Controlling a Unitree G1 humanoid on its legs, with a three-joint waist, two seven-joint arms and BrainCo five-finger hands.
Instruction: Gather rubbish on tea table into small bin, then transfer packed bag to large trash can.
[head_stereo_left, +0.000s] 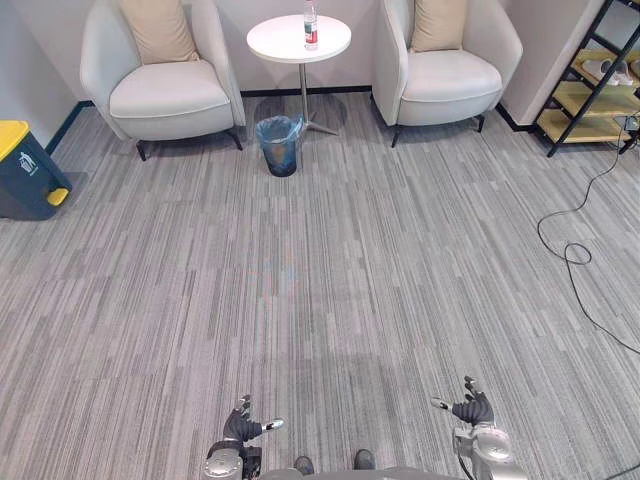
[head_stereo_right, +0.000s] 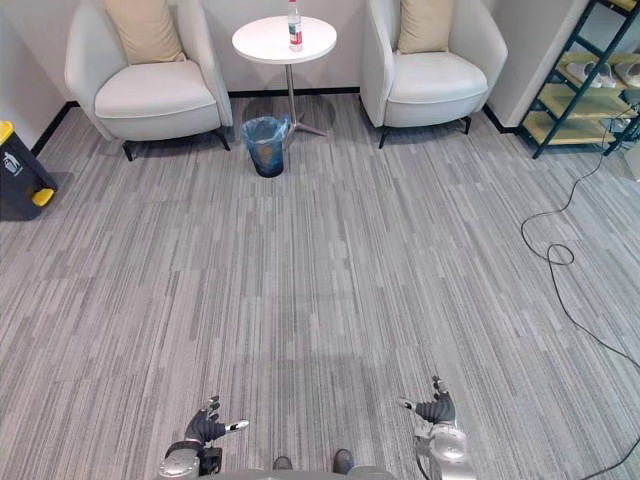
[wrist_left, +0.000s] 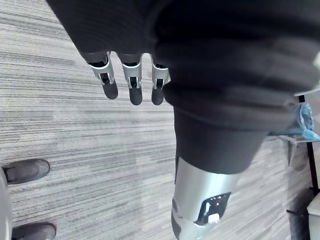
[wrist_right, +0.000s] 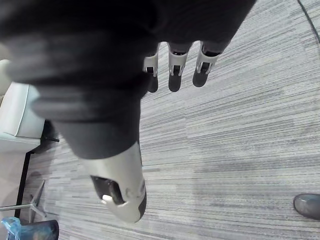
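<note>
Far ahead, a bottle (head_stereo_left: 311, 25) is seen upright on the round white tea table (head_stereo_left: 285, 45), which is set betw. two pale armchairs (head_stereo_left: 165, 95). The small bin (head_stereo_left: 279, 145), lined w/ a blue bag, is placed on the carpet just in front of the table's foot. The large trash can (head_stereo_left: 25, 170), dark w/ a yellow lid, is found well apart at the left wall. The left hand (head_stereo_left: 240, 428) and right hand (head_stereo_left: 473, 410) are held low over bare carpet, nr the robot. Fingers (wrist_left: 135, 90) of each are shown straight and spread; nothing is held.
</note>
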